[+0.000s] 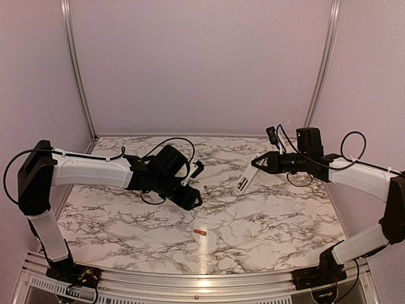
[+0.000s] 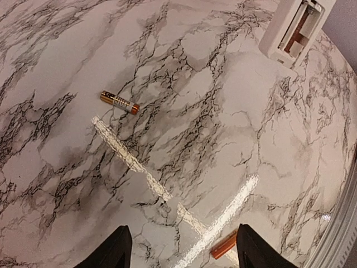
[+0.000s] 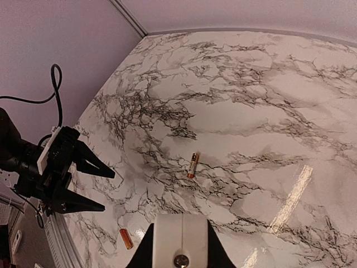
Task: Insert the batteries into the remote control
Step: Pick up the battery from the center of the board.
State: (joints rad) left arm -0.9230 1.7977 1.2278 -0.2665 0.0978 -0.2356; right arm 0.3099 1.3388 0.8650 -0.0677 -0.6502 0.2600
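The white remote control [image 1: 244,180] hangs tilted over the table with its upper end clamped in my right gripper [image 1: 258,163]. The right wrist view shows that end [image 3: 179,237] between the shut fingers. In the left wrist view the remote [image 2: 294,27] shows an open battery compartment. One copper battery [image 1: 205,189] lies mid-table and also shows in the left wrist view [image 2: 119,103] and the right wrist view [image 3: 192,165]. A second, orange battery [image 1: 201,233] lies nearer the front, by my left gripper's right finger in the left wrist view [image 2: 224,245]. My left gripper [image 1: 197,185] [image 2: 181,254] hovers open and empty above the table.
The marble table [image 1: 266,221] has a metal rail along its front edge [image 1: 202,278]. Pink walls stand at the back and sides. Cables loop off both wrists. The left gripper [image 3: 83,178] shows at the left of the right wrist view.
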